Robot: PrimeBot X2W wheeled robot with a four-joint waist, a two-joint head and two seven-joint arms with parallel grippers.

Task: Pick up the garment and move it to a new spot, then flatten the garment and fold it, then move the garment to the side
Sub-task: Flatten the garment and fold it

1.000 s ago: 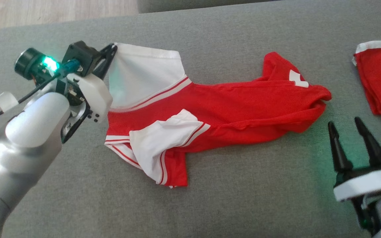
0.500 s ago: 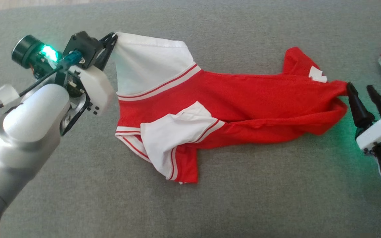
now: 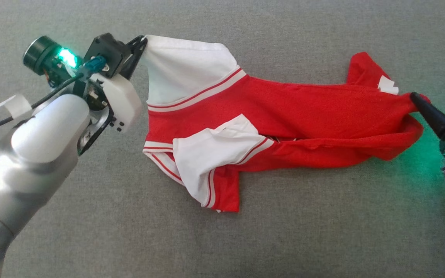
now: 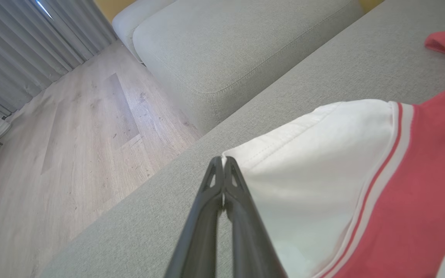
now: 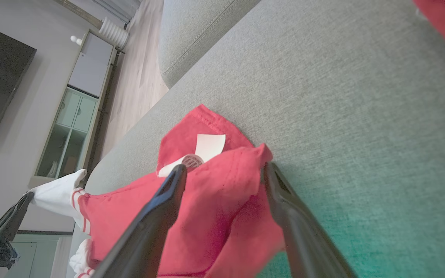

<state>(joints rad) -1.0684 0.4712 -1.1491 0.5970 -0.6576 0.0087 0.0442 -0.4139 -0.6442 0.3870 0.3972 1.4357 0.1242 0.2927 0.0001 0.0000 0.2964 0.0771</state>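
Head view: left tool pinches garment on sofa.

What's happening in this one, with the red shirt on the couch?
The robot is handling a red-and-white garment that lies stretched across a grey sofa cushion. Its left gripper is shut on the garment's white end. The right gripper is open, with its two fingers straddling the bunched red end opposite, not yet closed on it.
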